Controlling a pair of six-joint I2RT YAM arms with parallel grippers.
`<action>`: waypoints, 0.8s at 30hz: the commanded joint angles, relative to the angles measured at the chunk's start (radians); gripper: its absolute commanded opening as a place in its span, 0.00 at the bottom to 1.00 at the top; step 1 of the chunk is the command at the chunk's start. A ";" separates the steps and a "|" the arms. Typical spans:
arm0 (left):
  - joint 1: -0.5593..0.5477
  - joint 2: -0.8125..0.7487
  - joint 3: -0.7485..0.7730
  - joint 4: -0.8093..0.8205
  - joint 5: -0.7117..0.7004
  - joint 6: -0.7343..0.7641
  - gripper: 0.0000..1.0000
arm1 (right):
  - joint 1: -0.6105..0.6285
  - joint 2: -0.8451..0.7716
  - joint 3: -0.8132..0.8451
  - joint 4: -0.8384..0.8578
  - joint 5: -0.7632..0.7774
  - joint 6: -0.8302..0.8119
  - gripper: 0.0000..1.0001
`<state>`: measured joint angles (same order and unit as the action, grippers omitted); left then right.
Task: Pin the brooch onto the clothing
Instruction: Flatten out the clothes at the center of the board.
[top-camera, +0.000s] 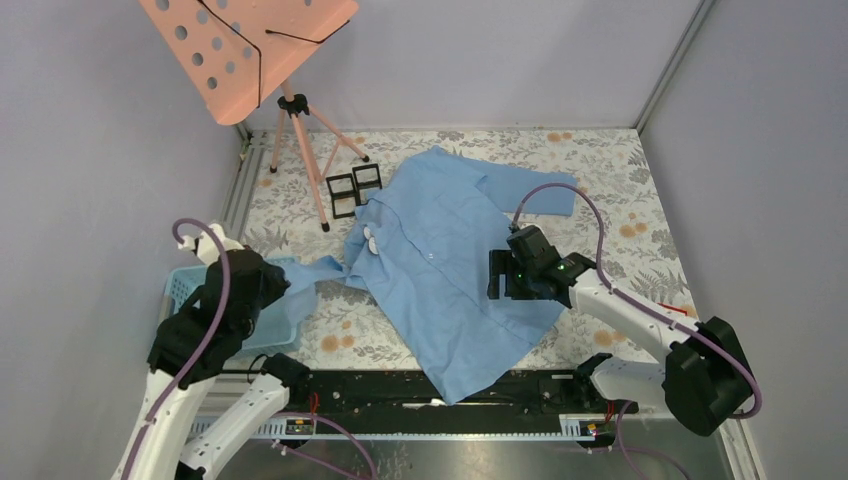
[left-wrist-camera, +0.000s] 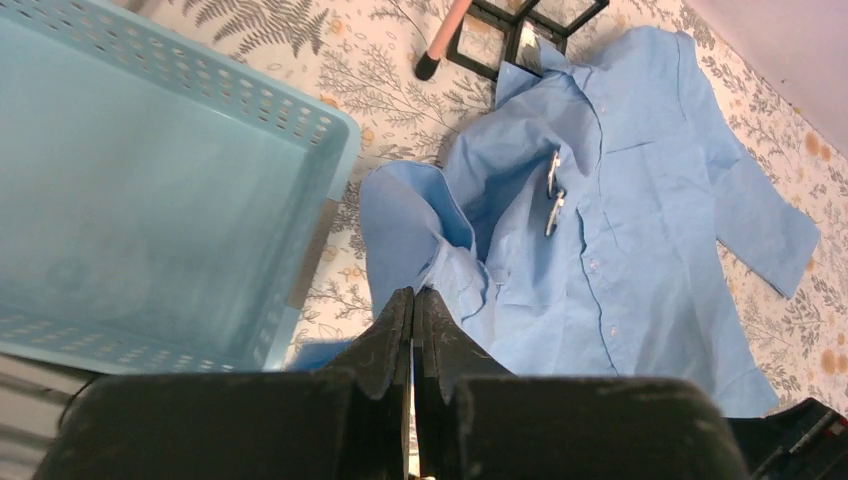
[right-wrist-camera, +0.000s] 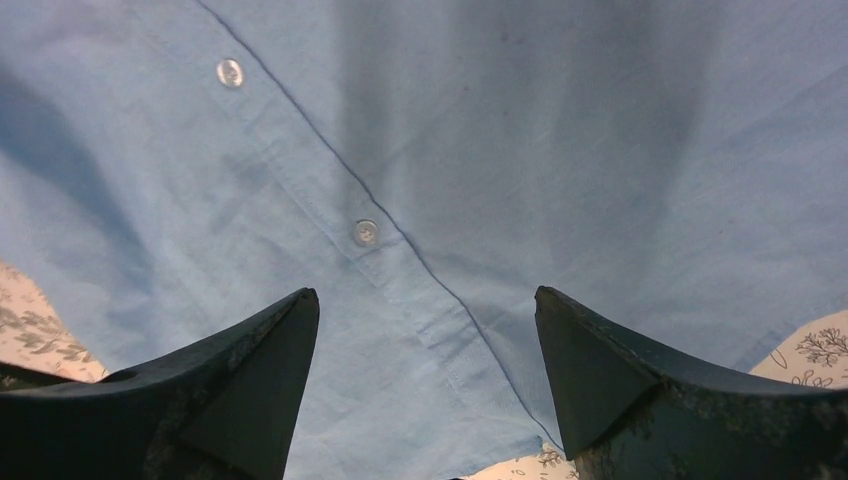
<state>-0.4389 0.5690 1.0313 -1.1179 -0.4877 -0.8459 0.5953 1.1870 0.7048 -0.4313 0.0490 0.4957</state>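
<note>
Right gripper (top-camera: 500, 278) hangs over the near right part of the shirt (top-camera: 440, 260), jaws spread, nothing in them. Left gripper (top-camera: 280, 285) sits at the left, above the light blue basket (top-camera: 185, 288), right at the end of the shirt's left sleeve. Shirt lies spread on the floral tablecloth (top-camera: 620, 210), collar far left, hem near. Brooch (top-camera: 370, 240), two small pale pieces, rests on the shirt just below the collar. Pink music stand (top-camera: 240, 50) and black frames (top-camera: 355, 185) stand at far left.

Left wrist view: left gripper (left-wrist-camera: 413, 305) clenched, fingers pressed flat together, tips at the bunched sleeve; cannot tell if any fabric is pinched. Basket (left-wrist-camera: 250, 100) left, brooch (left-wrist-camera: 553, 190) lying on the shirt (left-wrist-camera: 640, 220) beside the button strip.

Right wrist view: right gripper (right-wrist-camera: 427, 300) released, fingers (right-wrist-camera: 250, 370) wide apart just above the shirt (right-wrist-camera: 560, 150), two buttons (right-wrist-camera: 366, 232) on the placket between them.
</note>
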 joint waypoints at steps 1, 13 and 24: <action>0.006 -0.002 0.119 -0.132 -0.084 0.047 0.00 | 0.023 0.014 0.005 -0.008 0.114 0.059 0.87; 0.005 0.058 0.171 -0.149 -0.045 0.183 0.49 | -0.222 -0.168 -0.123 -0.206 0.186 0.141 1.00; 0.003 0.142 0.113 0.143 0.279 0.231 0.85 | -0.420 -0.125 -0.110 -0.252 0.094 0.171 0.90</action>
<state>-0.4389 0.6689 1.1770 -1.1572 -0.3775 -0.6353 0.1944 1.0214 0.5808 -0.6487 0.1810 0.6491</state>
